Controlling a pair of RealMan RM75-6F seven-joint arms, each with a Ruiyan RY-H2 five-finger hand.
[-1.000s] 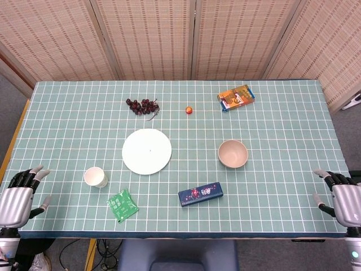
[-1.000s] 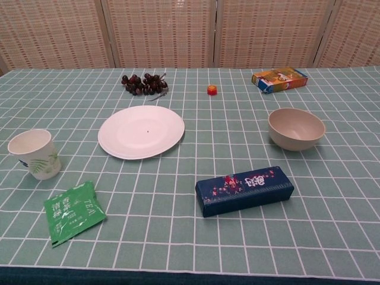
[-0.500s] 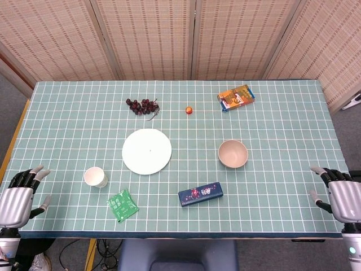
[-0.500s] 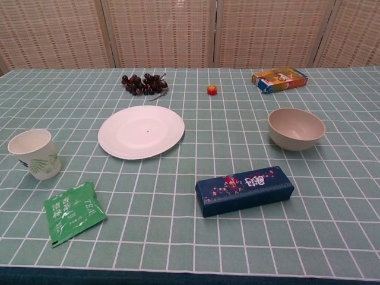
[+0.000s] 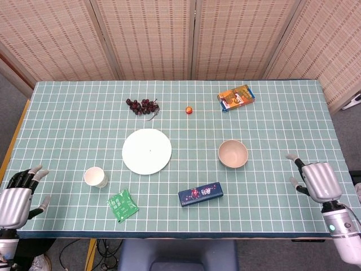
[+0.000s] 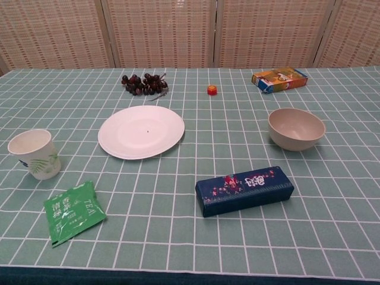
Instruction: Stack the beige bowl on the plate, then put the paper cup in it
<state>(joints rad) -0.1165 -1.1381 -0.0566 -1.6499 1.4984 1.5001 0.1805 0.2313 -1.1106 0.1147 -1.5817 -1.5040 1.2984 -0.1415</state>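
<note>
The beige bowl (image 5: 233, 153) sits upright on the table (image 5: 67, 113), right of the white plate (image 5: 146, 151) and apart from it. The paper cup (image 5: 95, 176) stands upright to the plate's left, near a green tea packet (image 5: 123, 205). The right hand (image 5: 316, 180) hovers over the table's right side, fingers spread, holding nothing. The left hand (image 5: 17, 195) hangs off the near left corner, fingers apart and empty.

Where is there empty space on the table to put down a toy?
Big bare patches: the far left, beyond the cup and left of the grapes; the right side past the bowl, though the right hand hovers there. Crowded: the near middle, where tea packet, plate and blue box sit close.
</note>
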